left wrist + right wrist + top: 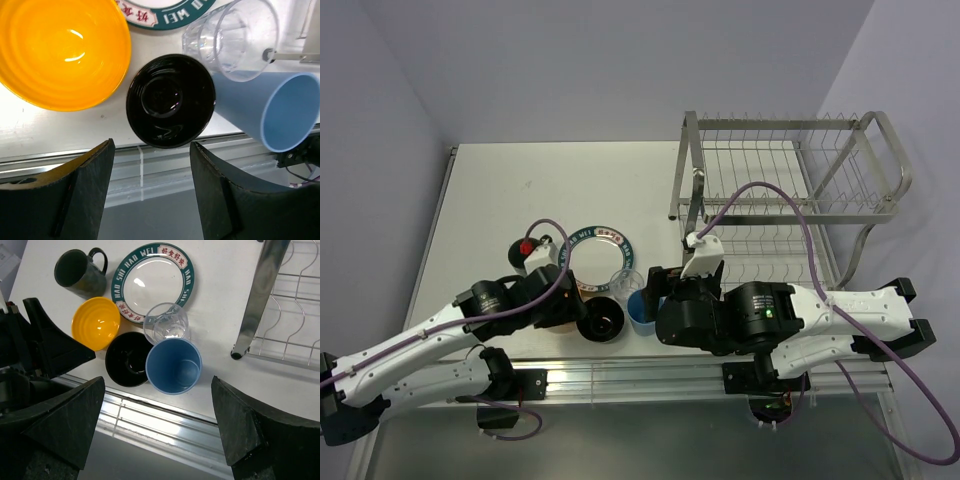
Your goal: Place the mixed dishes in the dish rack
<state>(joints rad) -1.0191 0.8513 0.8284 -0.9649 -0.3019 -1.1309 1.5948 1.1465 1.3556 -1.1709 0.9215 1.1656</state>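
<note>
Both sets of jaws are spread wide open, nothing gripped. Straight ahead of the left jaws' gap, the black bowl [170, 100] is parked on the bench [220, 300], with the orange bowl [62, 50] off past the left-hand jaw. The light blue tumbler [174, 365] is framed in the right jaws' gap, tucked against the black bowl, with the clear glass [166, 322] just beyond. The teal-rimmed plate [147, 287] and dark mug [80, 272] are found further out. The dish rack [260, 295] is seen past the right-hand jaw.

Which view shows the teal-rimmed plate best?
The right wrist view: the plate lies almost whole there, with its lettering readable. The left wrist view catches only a sliver of its rim. The top view shows it small and partly covered.
</note>
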